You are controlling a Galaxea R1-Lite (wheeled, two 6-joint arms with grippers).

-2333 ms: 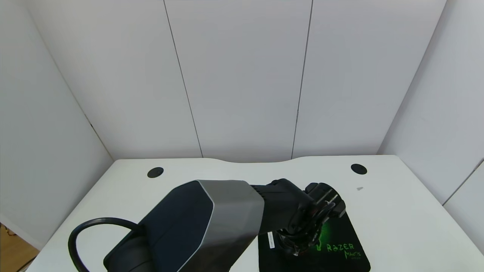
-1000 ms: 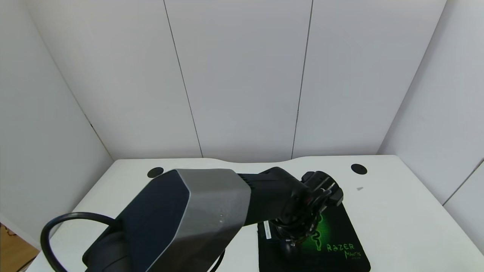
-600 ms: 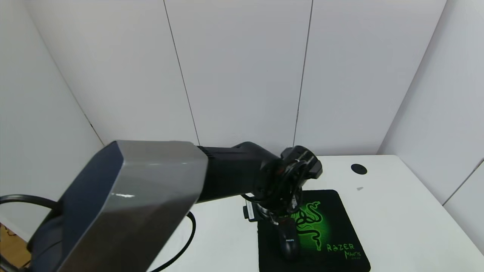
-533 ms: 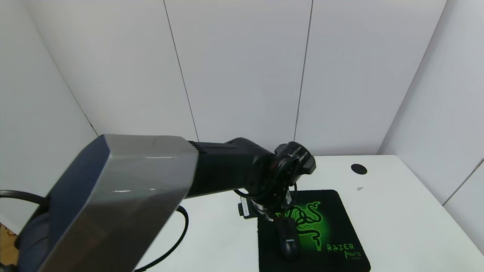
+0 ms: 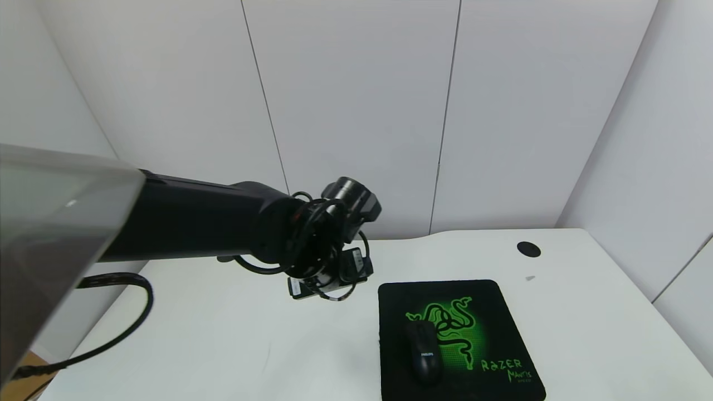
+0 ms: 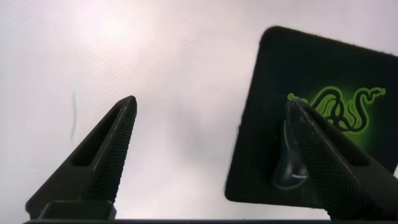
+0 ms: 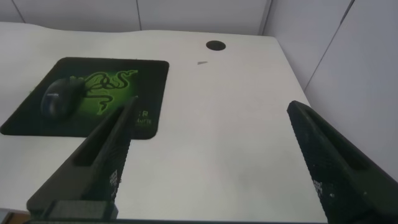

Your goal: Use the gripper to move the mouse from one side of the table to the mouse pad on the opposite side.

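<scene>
White wall panels are seen behind the table (image 5: 234, 334). On its right half the mouse pad (image 5: 490, 312) is laid flat, with the mouse (image 5: 423, 352) resting on the pad's left part. Raised above the table's middle, the left gripper (image 6: 208, 155) is held with fingers spread and empty. The right gripper (image 7: 211, 155) is likewise spread, over bare table.

"RAZER" is printed in green letters on the mouse pad (image 5: 462, 340), with a second green word beneath it that is read roughly as "MANTIS". "PHILIPS" is seen in small white letters on the back of the mouse (image 5: 423, 353) lying on that pad
</scene>
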